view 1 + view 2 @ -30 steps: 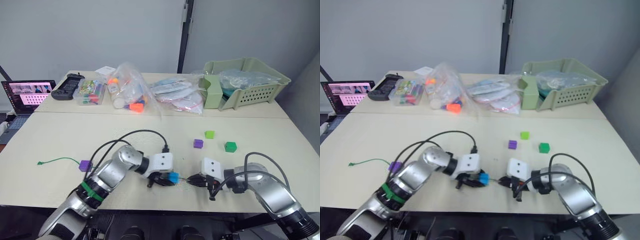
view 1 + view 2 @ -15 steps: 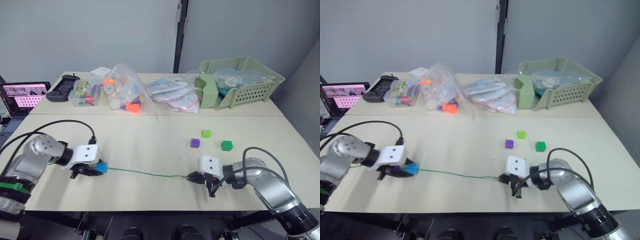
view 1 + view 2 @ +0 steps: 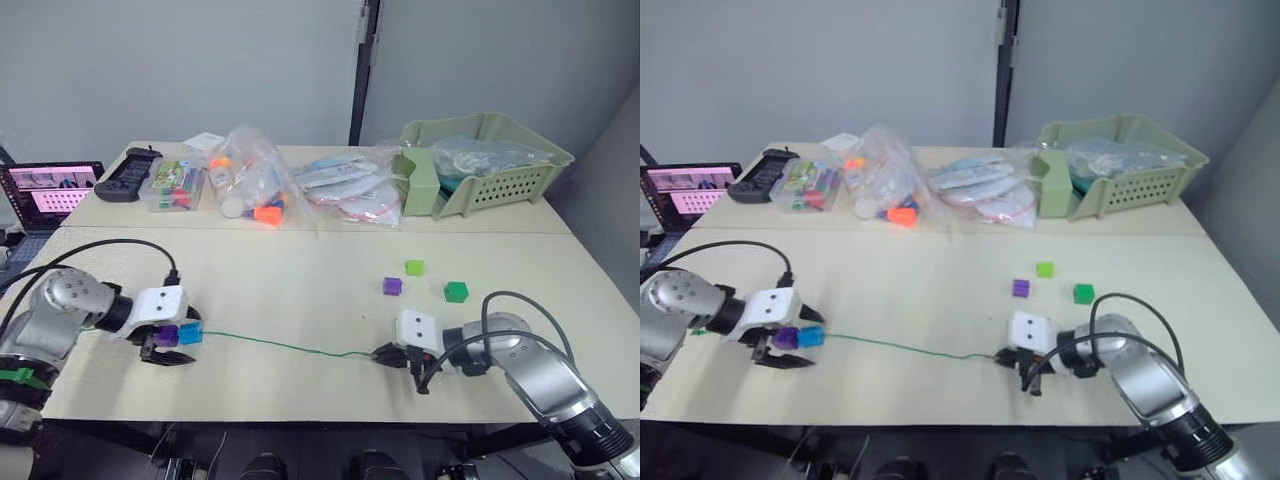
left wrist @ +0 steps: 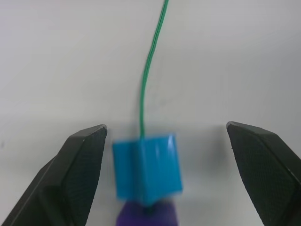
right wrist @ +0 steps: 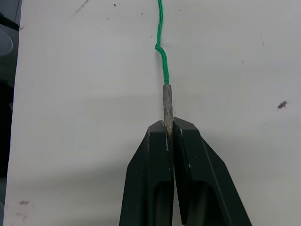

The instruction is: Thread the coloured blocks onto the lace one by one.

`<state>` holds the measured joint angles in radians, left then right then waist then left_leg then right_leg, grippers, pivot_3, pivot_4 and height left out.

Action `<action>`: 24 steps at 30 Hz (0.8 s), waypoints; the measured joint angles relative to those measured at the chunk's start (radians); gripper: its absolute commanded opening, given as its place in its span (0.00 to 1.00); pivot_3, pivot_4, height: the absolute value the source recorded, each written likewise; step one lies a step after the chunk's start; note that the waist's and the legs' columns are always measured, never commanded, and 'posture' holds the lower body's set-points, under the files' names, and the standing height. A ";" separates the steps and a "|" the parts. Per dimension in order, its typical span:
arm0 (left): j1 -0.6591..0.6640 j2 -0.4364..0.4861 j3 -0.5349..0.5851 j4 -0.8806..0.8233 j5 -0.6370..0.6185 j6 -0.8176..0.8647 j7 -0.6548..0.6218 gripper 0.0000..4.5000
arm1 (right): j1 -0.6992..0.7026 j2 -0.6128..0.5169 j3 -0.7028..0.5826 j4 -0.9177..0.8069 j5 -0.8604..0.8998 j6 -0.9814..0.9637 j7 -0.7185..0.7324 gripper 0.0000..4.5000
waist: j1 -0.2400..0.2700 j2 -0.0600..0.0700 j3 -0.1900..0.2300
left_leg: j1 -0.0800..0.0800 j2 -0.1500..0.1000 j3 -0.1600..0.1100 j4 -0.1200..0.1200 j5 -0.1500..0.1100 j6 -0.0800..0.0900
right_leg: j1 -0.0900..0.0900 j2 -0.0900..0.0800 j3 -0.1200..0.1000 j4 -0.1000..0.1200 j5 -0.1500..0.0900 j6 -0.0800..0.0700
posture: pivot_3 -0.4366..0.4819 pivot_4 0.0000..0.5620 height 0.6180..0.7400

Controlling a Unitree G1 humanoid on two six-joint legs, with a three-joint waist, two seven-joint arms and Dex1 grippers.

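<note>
A blue block [image 4: 148, 167] and a purple block [image 3: 166, 335] sit side by side on the green lace [image 3: 290, 346], between the fingers of my left gripper [image 3: 180, 342]. That gripper is open and touches neither block. The lace runs right across the table to my right gripper [image 5: 169, 125], which is shut on the lace's stiff pale tip [image 5: 167, 103]. Loose on the table beyond the right gripper lie a purple block [image 3: 392, 286], a lime green block [image 3: 415, 267] and a dark green block [image 3: 456, 291].
Along the far side stand a pale green basket [image 3: 500, 165], clear bags of toys [image 3: 255, 185], plastic packets [image 3: 350, 190], a clear box [image 3: 178, 185] and a black controller [image 3: 132, 172]. A laptop [image 3: 55, 190] sits at the far left. Black cables loop from both wrists.
My left gripper slid the blue block left along the lace up to the purple one, then opened and let it go. The right gripper stays shut on the tip.
</note>
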<state>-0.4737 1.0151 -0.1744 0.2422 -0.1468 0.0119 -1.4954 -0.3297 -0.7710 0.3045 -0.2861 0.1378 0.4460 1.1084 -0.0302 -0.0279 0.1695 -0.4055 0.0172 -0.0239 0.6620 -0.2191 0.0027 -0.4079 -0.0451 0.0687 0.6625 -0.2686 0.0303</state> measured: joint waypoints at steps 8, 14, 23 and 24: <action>-0.032 -0.319 -0.124 -0.368 -0.046 0.316 0.181 0.95 | -0.026 0.001 0.039 -0.051 -0.004 0.082 -0.001 0.00 | 0.015 -0.001 0.000 | -0.001 -0.001 -0.001 0.002 0.000 0.000 | 0.001 0.000 0.000 0.000 0.000 0.001 | 0.48 0.27 1.00; -0.106 -0.514 -0.260 -0.355 0.039 0.367 0.309 0.95 | -0.050 0.001 0.043 -0.073 -0.005 0.129 -0.009 0.00 | 0.012 -0.001 0.000 | 0.000 -0.001 -0.001 0.003 0.000 0.000 | 0.001 0.000 0.000 0.001 0.000 0.001 | 0.48 0.27 1.00; -0.152 -0.557 -0.318 -0.313 0.093 0.381 0.343 0.63 | -0.049 0.002 0.047 -0.077 -0.004 0.155 -0.031 0.00 | 0.014 -0.001 0.000 | 0.000 -0.002 -0.001 0.003 0.000 0.000 | 0.001 0.000 0.000 0.000 0.000 0.001 | 0.48 0.27 1.00; -0.152 -0.554 -0.318 -0.313 0.093 0.382 0.339 0.53 | -0.047 0.002 0.047 -0.078 -0.004 0.156 -0.032 0.00 | 0.015 -0.001 0.000 | 0.000 -0.002 -0.001 0.003 0.000 0.000 | 0.001 0.000 0.000 0.000 0.000 0.001 | 0.48 0.27 1.00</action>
<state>-0.6260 0.4607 -0.4927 -0.0705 -0.0541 0.3938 -1.1562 -0.3767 -0.7690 0.3514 -0.3644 0.1339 0.6021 1.0766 -0.0154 -0.0285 0.1697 -0.4059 0.0155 -0.0253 0.6647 -0.2191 0.0027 -0.4066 -0.0451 0.0691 0.6627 -0.2683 0.0309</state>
